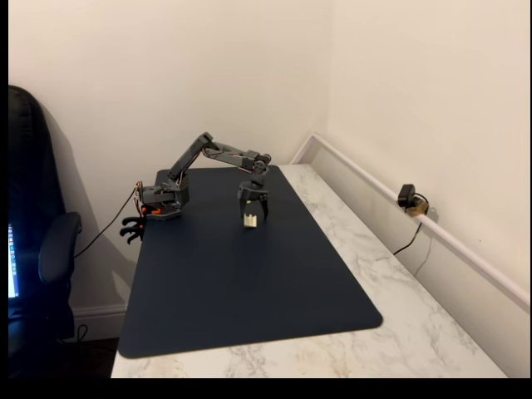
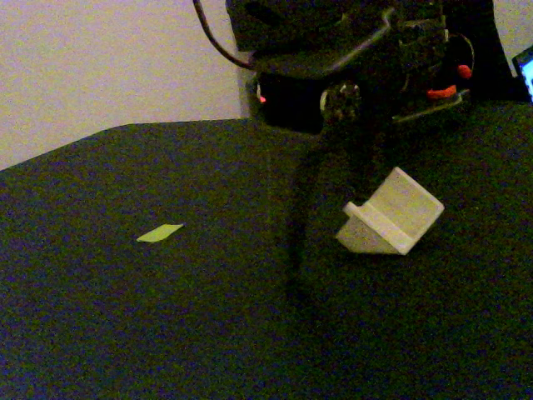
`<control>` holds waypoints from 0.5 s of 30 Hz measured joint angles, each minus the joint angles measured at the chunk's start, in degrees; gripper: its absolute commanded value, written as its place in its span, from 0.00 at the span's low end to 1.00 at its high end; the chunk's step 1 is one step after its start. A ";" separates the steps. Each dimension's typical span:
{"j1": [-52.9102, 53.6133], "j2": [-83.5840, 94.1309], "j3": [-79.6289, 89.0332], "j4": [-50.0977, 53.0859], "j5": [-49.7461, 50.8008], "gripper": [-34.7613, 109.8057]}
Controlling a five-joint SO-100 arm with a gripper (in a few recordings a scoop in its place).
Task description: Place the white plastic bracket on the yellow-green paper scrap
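Gripper [image 1: 251, 218]: dark two-finger unit at the end of a dark grey arm [image 1: 218, 154], pointing downward over the far part of a dark blue mat [image 1: 249, 291]. Fingers open around the white plastic bracket [image 1: 249, 220], which sits between the fingertips. In a fixed view the fingers show as dark shapes above and beside the bracket [image 2: 390, 223], but they are dim and poorly lit there, so their exact positions are hard to make out.

Bracket: off-white, blocky, with a flat base lip and an upright back wall, tilted in the close fixed view. It appears to be at the mat surface.

Yellow-green paper scrap [image 2: 160, 233]: flat bright sliver lying on the mat, to the left of the bracket in the close fixed view, well apart from it. Too small to make out in the wider fixed view.

Arm base [image 1: 162, 201]: mounted at the far left edge of the mat in the wider fixed view, with orange parts and a black cable [image 1: 104, 231] running off to the left. The same base fills the top of the close fixed view, with red-orange details.

Mat: lies on a white marbled table [image 1: 399, 299] set into a room corner.

Small camera [image 1: 410, 199]: on a ledge along the right wall, with a cord hanging below.

Dark chair [image 1: 37, 249]: at the left edge of the wider fixed view
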 measured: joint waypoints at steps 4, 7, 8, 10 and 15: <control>-1.58 -1.58 -4.66 2.81 0.35 0.52; -3.25 -2.37 -6.06 2.90 1.76 0.51; -3.78 -2.37 -6.24 2.90 2.20 0.50; -4.83 -2.37 -6.33 2.90 3.08 0.47; -5.71 -2.46 -6.33 2.90 4.48 0.36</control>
